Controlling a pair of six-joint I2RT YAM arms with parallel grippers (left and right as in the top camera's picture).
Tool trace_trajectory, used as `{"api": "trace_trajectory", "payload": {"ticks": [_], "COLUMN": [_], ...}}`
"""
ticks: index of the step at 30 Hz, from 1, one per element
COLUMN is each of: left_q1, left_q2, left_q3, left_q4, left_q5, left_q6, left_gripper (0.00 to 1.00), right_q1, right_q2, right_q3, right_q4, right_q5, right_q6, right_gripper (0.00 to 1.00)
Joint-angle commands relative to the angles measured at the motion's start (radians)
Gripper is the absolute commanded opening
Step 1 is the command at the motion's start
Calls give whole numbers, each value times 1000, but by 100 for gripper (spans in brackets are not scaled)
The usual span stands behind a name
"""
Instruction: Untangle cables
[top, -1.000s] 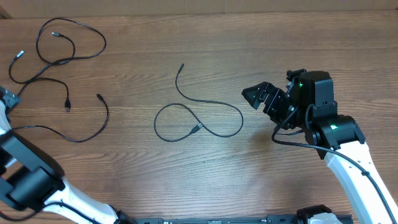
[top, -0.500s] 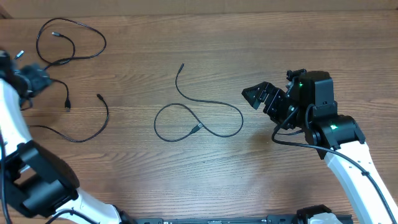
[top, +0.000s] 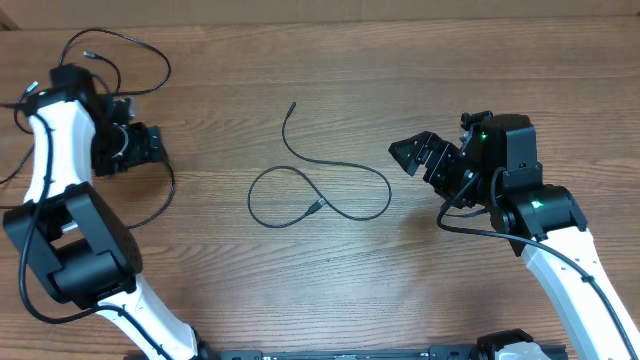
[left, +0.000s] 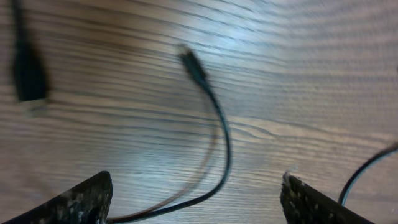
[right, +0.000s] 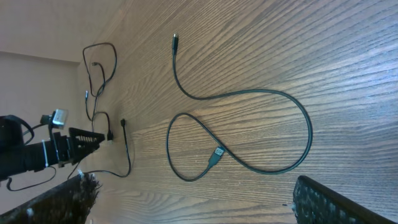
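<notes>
Bare table (top: 215, 110) stretches ahead of the left gripper (top: 157, 144) toward a looped cable (top: 315, 207); tangled cables (left: 226, 143) crowd beneath and behind it.

Cannot make out the smeared plug (left: 28, 71) at upper left of the left wrist view, nor the cables (top: 135, 41) under the left arm (top: 45, 140) overhead.

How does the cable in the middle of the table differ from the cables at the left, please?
The middle cable lies alone in one loose loop; the left cables are several, crossing one another. Nothing hangs over the middle cable; the left gripper hangs over the left cables. Both are thin, black cords.
</notes>
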Motion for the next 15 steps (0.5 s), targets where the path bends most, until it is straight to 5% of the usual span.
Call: {"api": "trace_trajectory", "payload": {"ticks": [1, 15], "left_q1": [-22, -60], "left_q2": [8, 8], "left_q3": [-37, -253], "left_q4": [-6, 172], "left_q5": [-13, -25], "left_q6": [61, 60], "left_gripper": [84, 74], "right_q1": [-2, -2], "right_q2": [-11, -11], "right_q3": [3, 3], "right_q4": [2, 2], "right_q5": [10, 10], "right_q6": [-5, -5], "right_gripper": [100, 100]}}
